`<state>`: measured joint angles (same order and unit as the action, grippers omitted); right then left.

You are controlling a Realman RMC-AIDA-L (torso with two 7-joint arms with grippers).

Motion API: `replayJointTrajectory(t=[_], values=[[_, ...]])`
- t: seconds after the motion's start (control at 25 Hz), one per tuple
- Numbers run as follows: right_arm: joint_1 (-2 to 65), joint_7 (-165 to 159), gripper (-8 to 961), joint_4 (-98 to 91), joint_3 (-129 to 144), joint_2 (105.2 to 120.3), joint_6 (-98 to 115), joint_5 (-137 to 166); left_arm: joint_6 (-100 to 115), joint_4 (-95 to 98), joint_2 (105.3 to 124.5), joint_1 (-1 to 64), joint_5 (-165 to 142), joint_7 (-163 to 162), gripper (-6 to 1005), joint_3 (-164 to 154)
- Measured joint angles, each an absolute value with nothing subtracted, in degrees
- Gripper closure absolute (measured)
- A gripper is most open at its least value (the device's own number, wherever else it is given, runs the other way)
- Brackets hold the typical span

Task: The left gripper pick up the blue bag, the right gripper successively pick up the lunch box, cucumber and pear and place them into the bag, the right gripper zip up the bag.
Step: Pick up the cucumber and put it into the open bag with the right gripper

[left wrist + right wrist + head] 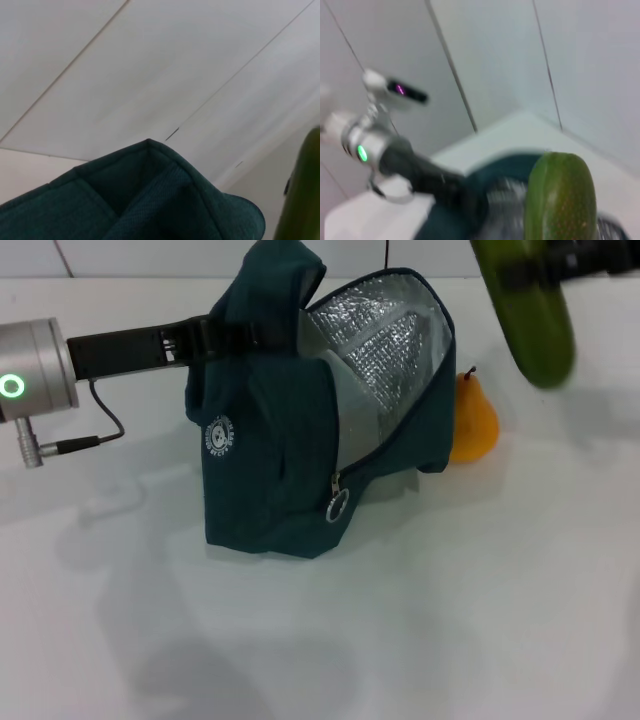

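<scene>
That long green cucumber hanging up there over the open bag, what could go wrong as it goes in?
The long dark green cucumber, carried by the right gripper, sits to the side of the foil-lined mouth, so it might catch the rim of the dark teal-blue fabric bag instead of dropping in.

The left gripper holds the bag up only by its top edge, so a knock could tip or pull it loose.

The orange-yellow pear rests against the bag and may roll if it shifts.
</scene>
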<state>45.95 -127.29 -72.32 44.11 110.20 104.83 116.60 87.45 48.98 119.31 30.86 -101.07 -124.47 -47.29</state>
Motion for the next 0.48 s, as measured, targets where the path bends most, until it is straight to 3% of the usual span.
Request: replayJointTrajectory(t=[0.2,0.36,0.48], values=[[46.3,-121.2,364,-71.0,45.4,111.74,98.2,110.9,87.4,48.8,119.35,31.3,-100.6,-124.3,947,-47.3],[46.7,-111.8,360,-65.7,46.2,114.8,91.2,108.1,87.4,48.7,119.36,31.5,-100.6,-124.1,947,-47.3],[47.2,-105.6,358,-59.2,49.9,115.38,86.3,106.2,87.5,48.7,119.38,31.5,-100.6,-124.1,947,-47.3]])
